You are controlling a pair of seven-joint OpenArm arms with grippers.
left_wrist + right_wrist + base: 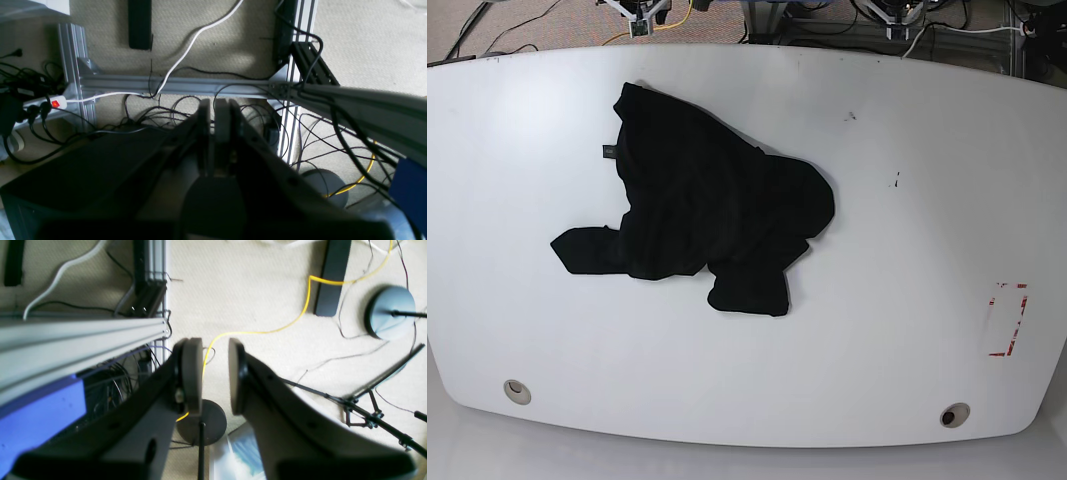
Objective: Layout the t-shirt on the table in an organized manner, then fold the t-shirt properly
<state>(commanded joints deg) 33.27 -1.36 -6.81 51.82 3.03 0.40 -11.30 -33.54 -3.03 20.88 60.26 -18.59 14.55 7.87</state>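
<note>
The black t-shirt (707,205) lies crumpled and bunched on the white table (907,220), left of centre, with a small grey label (609,152) showing near its upper left. One sleeve sticks out at the lower left. Neither gripper is near it. In the left wrist view my left gripper (212,111) hangs over the floor with its fingers pressed together and nothing between them. The right wrist view has my right gripper (215,353) above carpet, its pads (192,373) apart and empty.
A red tape rectangle (1007,320) marks the table's right side, and two metal-ringed holes (517,390) (954,414) sit near the front edge. Below the wrists are an aluminium frame (186,85), tangled cables, a yellow cable (267,330) and round stand bases (390,311).
</note>
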